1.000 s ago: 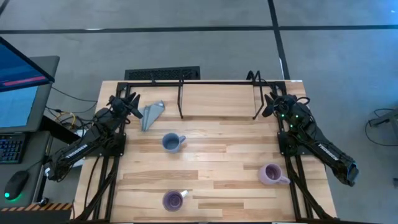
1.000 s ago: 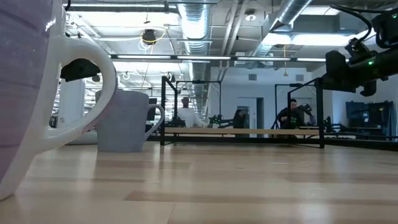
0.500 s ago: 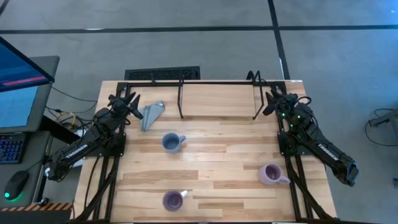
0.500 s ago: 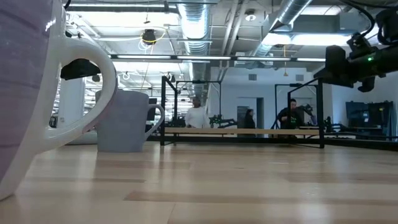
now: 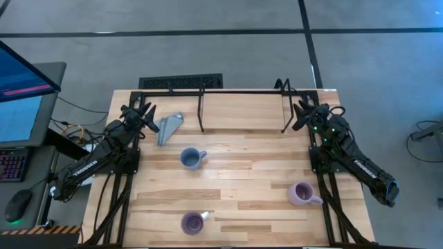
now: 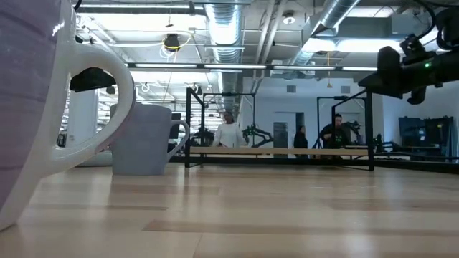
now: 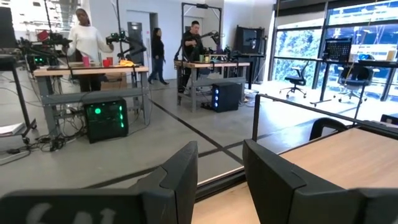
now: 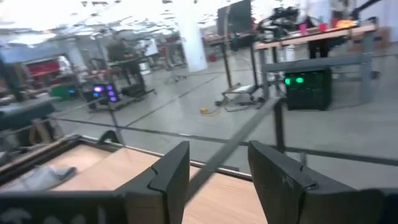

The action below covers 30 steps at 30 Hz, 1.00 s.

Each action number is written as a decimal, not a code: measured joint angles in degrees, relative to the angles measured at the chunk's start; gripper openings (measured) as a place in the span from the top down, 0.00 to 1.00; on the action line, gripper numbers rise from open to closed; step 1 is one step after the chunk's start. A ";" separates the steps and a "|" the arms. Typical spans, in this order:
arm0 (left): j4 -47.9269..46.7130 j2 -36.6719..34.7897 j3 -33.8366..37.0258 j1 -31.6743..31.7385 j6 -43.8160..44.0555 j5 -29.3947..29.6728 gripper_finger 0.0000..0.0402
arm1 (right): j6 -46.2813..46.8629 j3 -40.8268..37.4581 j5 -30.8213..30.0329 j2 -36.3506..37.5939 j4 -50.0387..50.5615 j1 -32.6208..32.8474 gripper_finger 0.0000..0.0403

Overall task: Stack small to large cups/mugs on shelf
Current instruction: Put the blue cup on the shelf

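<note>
Three mugs stand upright on their bases on the wooden table. The blue-grey mug (image 5: 190,158) is mid-left, the purple mug (image 5: 192,223) is at the near edge, and the pale lilac mug (image 5: 300,194) is at the right. The low view shows the purple mug (image 6: 29,107) close up and the blue-grey mug (image 6: 143,140) behind it. The black-framed shelf (image 5: 228,90) stands along the far edge. My left gripper (image 5: 148,115) hovers open near the far left corner. My right gripper (image 5: 299,114) hovers open near the far right corner, beside the shelf's end. Neither holds anything.
A grey folded wedge (image 5: 168,128) lies just right of my left gripper, to the left of the shelf's left end. A monitor and keyboard (image 5: 21,104) stand off the table's left. People move in the room beyond the table. Bare board lies between the mugs.
My right gripper has tipped slightly upward and turned a little toward the shelf, shifting a little, mostly upward. The mugs have not moved.
</note>
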State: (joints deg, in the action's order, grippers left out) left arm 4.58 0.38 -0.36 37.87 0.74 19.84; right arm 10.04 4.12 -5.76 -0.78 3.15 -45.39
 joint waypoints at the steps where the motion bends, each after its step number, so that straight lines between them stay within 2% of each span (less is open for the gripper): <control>1: 0.02 0.00 0.00 0.00 0.31 0.00 0.70 | 0.00 0.00 0.97 0.00 -0.30 -0.02 0.54; 12: 0.01 0.00 0.00 0.00 0.48 0.00 0.70 | -0.20 1.71 13.15 -0.02 -10.59 0.88 0.54; 21: 0.02 0.00 0.00 0.00 0.54 0.00 0.70 | -4.59 14.35 13.39 -6.71 -6.79 6.57 0.54; 30: 0.02 0.00 0.00 0.00 0.54 -0.02 0.70 | -13.63 20.10 13.25 -18.05 -4.65 11.26 0.54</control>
State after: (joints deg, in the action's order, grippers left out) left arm 4.60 0.38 -0.36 37.87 1.28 19.81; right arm -3.58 24.22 7.49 -18.83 -1.50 -34.14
